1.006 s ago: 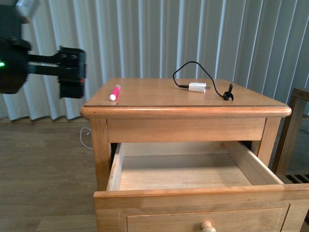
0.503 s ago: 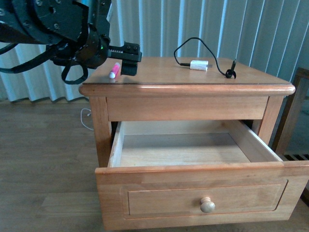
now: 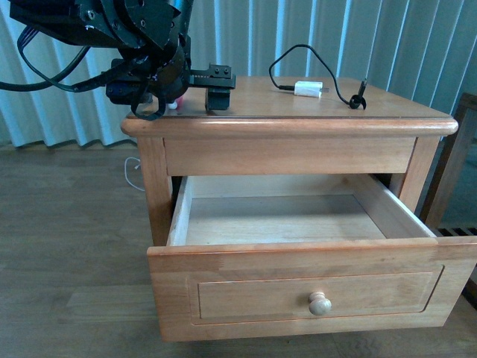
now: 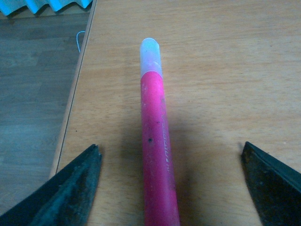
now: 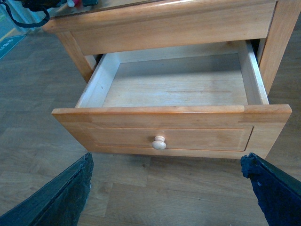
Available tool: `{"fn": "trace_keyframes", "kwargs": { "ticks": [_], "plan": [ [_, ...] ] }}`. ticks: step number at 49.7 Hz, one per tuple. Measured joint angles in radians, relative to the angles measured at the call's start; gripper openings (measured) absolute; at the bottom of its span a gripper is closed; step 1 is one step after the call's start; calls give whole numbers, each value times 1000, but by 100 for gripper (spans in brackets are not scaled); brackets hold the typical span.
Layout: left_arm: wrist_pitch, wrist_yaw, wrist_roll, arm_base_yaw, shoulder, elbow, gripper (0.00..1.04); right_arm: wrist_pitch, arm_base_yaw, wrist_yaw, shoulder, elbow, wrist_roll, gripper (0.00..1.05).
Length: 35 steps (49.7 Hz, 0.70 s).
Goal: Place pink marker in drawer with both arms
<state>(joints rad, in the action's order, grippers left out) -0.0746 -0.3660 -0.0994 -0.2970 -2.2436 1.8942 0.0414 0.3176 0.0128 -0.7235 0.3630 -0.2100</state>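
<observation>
The pink marker (image 4: 155,155) lies flat on the nightstand top near its left edge, white cap (image 4: 151,54) pointing away from the wrist. My left gripper (image 4: 170,147) is open and straddles it, one finger (image 4: 77,186) on each side, neither touching. From the front only a sliver of the marker (image 3: 175,104) shows behind the left arm (image 3: 134,45). The top drawer (image 3: 313,287) is pulled out and holds nothing; its knob (image 3: 320,302) faces me. My right gripper (image 5: 167,157) is open, low in front of the drawer (image 5: 174,136), apart from the knob (image 5: 159,142).
A white plug with a black cable (image 3: 308,89) lies at the back right of the nightstand top (image 3: 298,112). A wooden frame (image 3: 462,164) stands to the right. Striped curtains hang behind, and wood floor (image 3: 67,246) surrounds the nightstand.
My left arm has swung right and down over the tabletop's left corner, so the gripper now straddles the marker. The front view has shifted, showing more of the drawer front.
</observation>
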Motion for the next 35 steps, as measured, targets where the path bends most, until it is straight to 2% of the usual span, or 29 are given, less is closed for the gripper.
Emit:
{"fn": "trace_keyframes", "kwargs": {
  "ticks": [9, 17, 19, 26, 35],
  "plan": [
    [-2, 1, 1, 3, 22, -32, 56, 0, 0, 0, 0, 0, 0, 96],
    [-1, 10, 9, 19, 59, -82, 21, 0, 0, 0, 0, 0, 0, 96],
    [8, 27, 10, 23, 72, -98, 16, 0, 0, 0, 0, 0, 0, 96],
    [74, 86, 28, 26, 114, -169, 15, 0, 0, 0, 0, 0, 0, 96],
    [217, 269, 116, 23, 193, -303, 15, 0, 0, 0, 0, 0, 0, 96]
  ]
}}
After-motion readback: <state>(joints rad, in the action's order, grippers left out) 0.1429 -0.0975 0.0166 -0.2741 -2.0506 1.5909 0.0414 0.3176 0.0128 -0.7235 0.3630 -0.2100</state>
